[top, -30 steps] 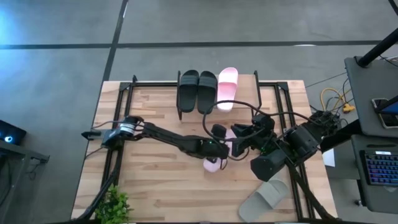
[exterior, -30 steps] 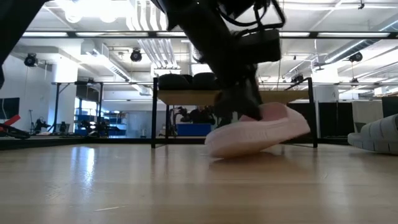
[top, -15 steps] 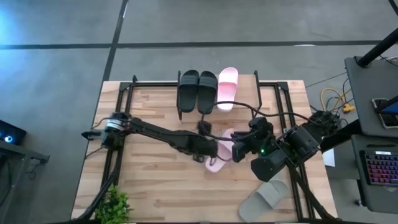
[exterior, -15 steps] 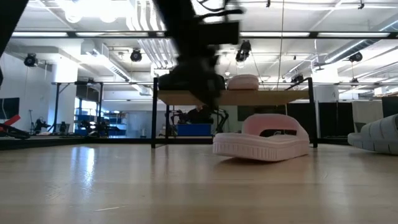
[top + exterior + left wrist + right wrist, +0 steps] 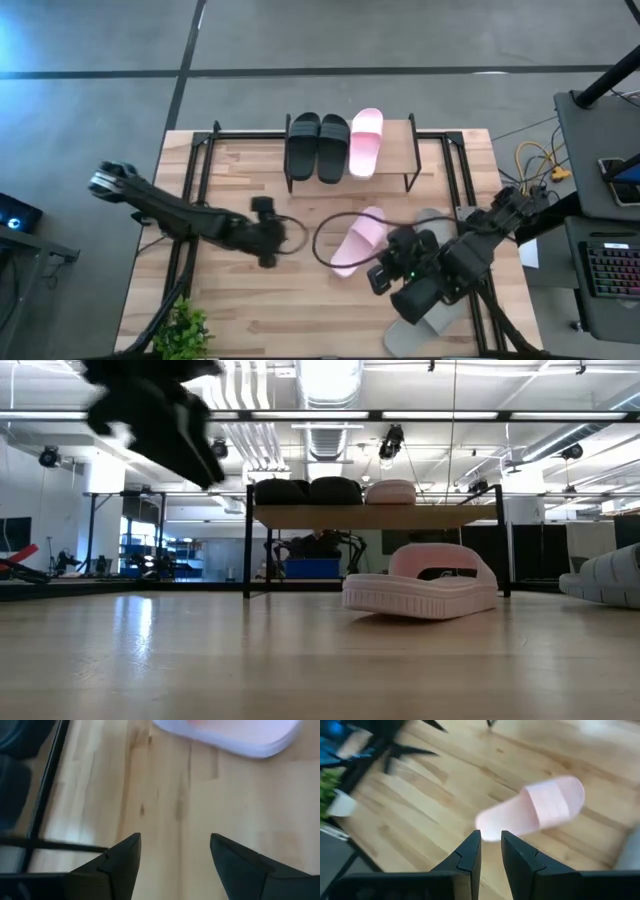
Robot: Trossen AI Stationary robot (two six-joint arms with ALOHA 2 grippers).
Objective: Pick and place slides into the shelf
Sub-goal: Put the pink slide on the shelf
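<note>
A pale pink slide (image 5: 358, 240) (image 5: 420, 585) lies sole-down, strap up, on the wooden table in front of the shelf (image 5: 396, 150) (image 5: 440, 516). Two black slides (image 5: 317, 145) and another pink slide (image 5: 365, 142) rest on the shelf's top board. My left gripper (image 5: 278, 238) (image 5: 175, 850) hangs open over the table, left of the pink slide and holding nothing. My right gripper (image 5: 378, 278) (image 5: 491, 842) hovers near the slide's near right side, with only a narrow gap between its fingers and nothing in it.
One grey slide (image 5: 425, 322) lies at the near right corner. Another grey slide (image 5: 432, 216) shows partly under my right arm. A small green plant (image 5: 185, 330) stands at the near left corner. Bare wood lies between my left gripper and the near edge.
My left gripper has let go of the pink slide, risen and drawn back toward the table's left edge, rolling as it went. The slide, tilted before, has dropped flat onto its sole. My right gripper has moved toward the near edge and sunk a little.
</note>
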